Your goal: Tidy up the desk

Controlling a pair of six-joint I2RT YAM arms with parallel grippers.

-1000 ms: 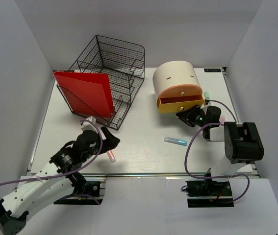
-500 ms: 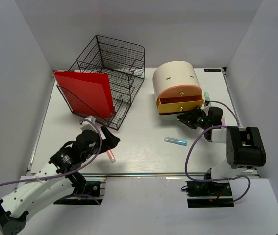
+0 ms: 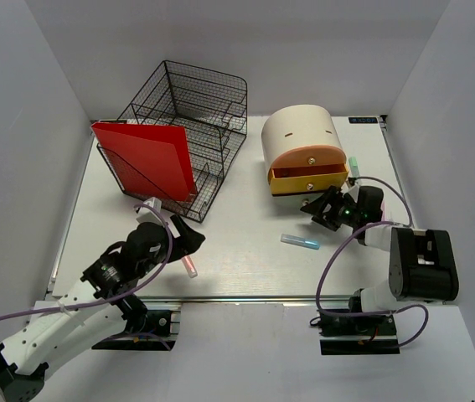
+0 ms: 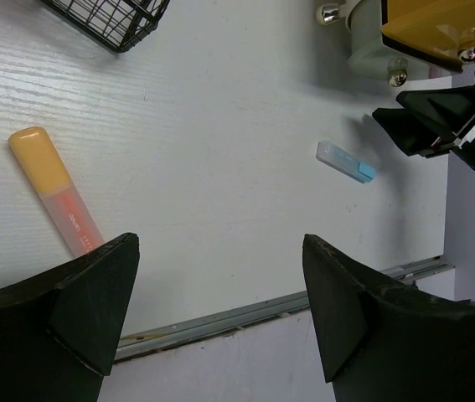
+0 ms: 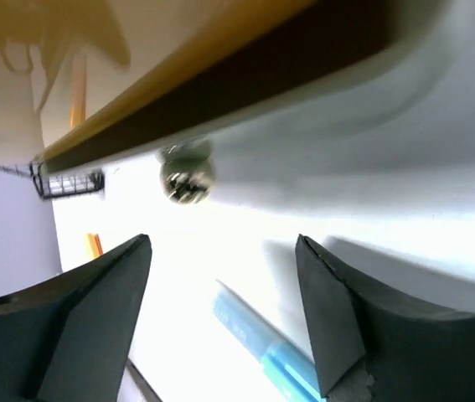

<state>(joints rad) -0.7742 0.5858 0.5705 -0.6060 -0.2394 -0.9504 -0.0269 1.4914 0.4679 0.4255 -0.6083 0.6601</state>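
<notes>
The orange highlighter is being partly hidden by the left gripper; the blue pen (at its darker end) is being cropped.

My left fingers spread wide and empty on my outstretched left arm, while my right fingers, likewise parted and holding nothing, point leftward from my sharply folded right arm.

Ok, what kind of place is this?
Probably a robot test cell staged as an office: white walls enclose the desk, which holds a wire mesh tray, a red folder and a drawer unit.
</notes>
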